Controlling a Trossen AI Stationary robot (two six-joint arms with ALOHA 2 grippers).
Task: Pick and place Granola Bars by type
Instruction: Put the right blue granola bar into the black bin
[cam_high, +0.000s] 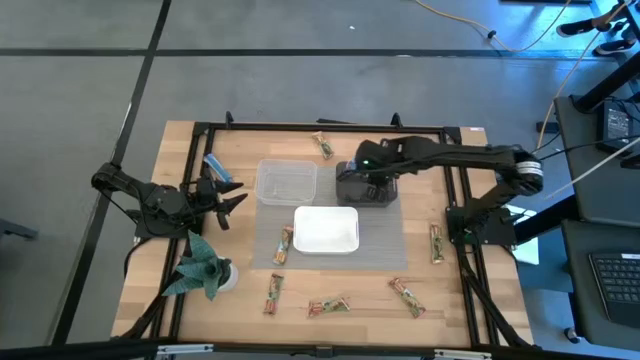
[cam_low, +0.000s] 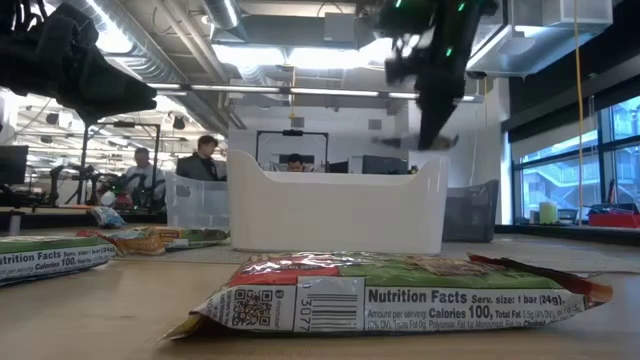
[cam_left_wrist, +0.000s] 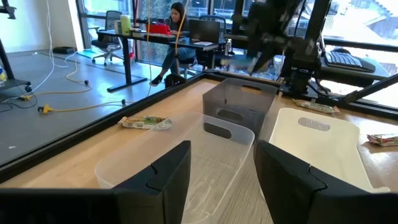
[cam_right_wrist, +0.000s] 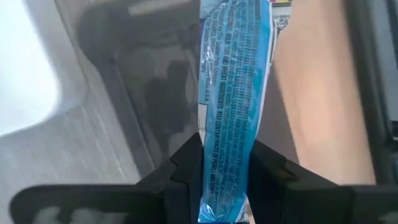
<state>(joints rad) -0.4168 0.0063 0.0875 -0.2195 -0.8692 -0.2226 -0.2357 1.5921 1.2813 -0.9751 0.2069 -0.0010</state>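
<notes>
My right gripper (cam_high: 364, 178) hovers above the dark grey tub (cam_high: 386, 193) and is shut on a blue granola bar (cam_right_wrist: 231, 81). A clear tub (cam_high: 287, 183) sits left of the dark one, and a white tub (cam_high: 326, 230) stands in front of both. Another blue bar (cam_high: 218, 168) lies flat on the wood by my left gripper (cam_high: 228, 196), which waits open at the table's left, pointing level at the clear tub (cam_left_wrist: 186, 155). Tan and green bars lie flat at the back (cam_high: 322, 146), beside the white tub (cam_high: 284, 245) and along the near edge (cam_high: 330, 306). My right gripper pinches one end of the blue bar (cam_right_wrist: 224, 134) between its two fingers (cam_right_wrist: 186, 155). The fingers slant steeply down from above, and the bar runs on along them. The bar hangs below the fingers, lifted clear, over the dark tub's edge.
A green paper plant figure (cam_high: 205, 268) stands at the near left. More tan bars lie at the near left (cam_high: 273, 293), near right (cam_high: 407, 295) and right (cam_high: 436, 243). A grey mat (cam_high: 390, 250) lies under the tubs. A black frame (cam_high: 300, 128) rims the table.
</notes>
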